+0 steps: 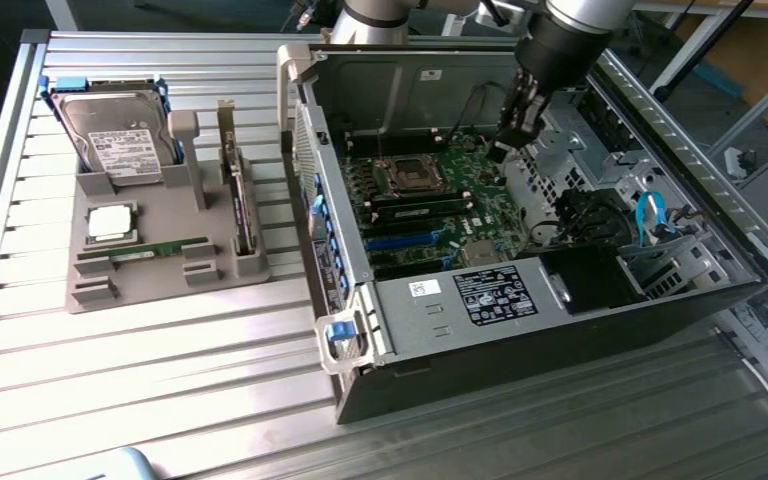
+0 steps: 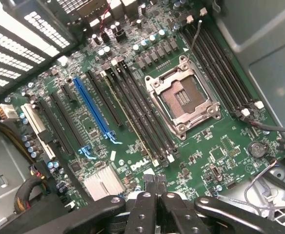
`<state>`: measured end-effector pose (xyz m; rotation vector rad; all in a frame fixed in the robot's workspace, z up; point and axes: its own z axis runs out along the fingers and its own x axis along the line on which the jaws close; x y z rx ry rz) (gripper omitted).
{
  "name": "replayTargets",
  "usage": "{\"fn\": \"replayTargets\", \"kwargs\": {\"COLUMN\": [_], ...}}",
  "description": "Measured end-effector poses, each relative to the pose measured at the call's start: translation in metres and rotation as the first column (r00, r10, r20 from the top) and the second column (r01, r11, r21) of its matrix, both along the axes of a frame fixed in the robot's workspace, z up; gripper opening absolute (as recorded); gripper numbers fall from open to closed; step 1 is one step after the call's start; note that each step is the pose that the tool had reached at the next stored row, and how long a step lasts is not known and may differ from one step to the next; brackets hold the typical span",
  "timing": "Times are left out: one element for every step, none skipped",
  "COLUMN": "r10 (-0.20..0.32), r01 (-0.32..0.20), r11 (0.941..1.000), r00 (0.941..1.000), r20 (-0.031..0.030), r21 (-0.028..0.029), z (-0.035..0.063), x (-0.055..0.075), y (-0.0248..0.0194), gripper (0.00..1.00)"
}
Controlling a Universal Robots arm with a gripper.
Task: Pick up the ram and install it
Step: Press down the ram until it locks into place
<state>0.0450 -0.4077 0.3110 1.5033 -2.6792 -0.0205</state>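
Green ram (image 1: 418,212) seated in motherboard (image 2: 215,141) slot, jaws (image 2: 154,187) closed, empty, above board.

Arm (image 1: 564,45) comes in from far side, toward exterior view's right, wrist angled down. Gripper (image 1: 502,143) hangs low at its end, pointing down. In wrist view gripper (image 2: 152,187) fingers (image 2: 145,204) pressed together, tips touching, nothing btwn them.
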Motion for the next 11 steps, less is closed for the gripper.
{"fn": "replayTargets", "kwargs": {"r10": [-0.005, -0.011, -0.015, -0.02, -0.024, -0.028, -0.031, -0.034, -0.038, -0.041, -0.046], "r01": [0.005, 0.011, 0.015, 0.02, 0.024, 0.028, 0.031, 0.034, 0.038, 0.041, 0.046], "r11": [1.0, 0.9999, 0.9999, 0.9998, 0.9997, 0.9996, 0.9995, 0.9994, 0.9993, 0.9992, 0.999], "r00": [1.0, 0.9999, 0.9999, 0.9998, 0.9997, 0.9996, 0.9995, 0.9994, 0.9993, 0.9992, 0.999], "r20": [0.0, 0.0, 0.0, 0.0, 0.0, 0.0, 0.0, 0.0, 0.0, 0.0, 0.0], "r21": [0.0, -0.0001, -0.0001, 0.0, 0.0, 0.0, 0.0, 0.0, 0.0, 0.0, 0.0], "z": [-0.0002, -0.0003, -0.0005, -0.0008, -0.001, -0.0013, -0.0015, -0.0019, -0.0022, -0.0024, -0.0029], "x": [0.0, 0.0, 0.0, 0.0, 0.0, 0.0, 0.0, 0.0, 0.0, 0.0, 0.0], "y": [0.0, 0.0, 0.0, 0.0, 0.0, 0.0, 0.0, 0.0, 0.0, 0.0, 0.0], "gripper": [0.1, 0.1, 0.1, 0.1, 0.1, 0.1, 0.1, 0.1, 0.1, 0.1, 0.1]}}
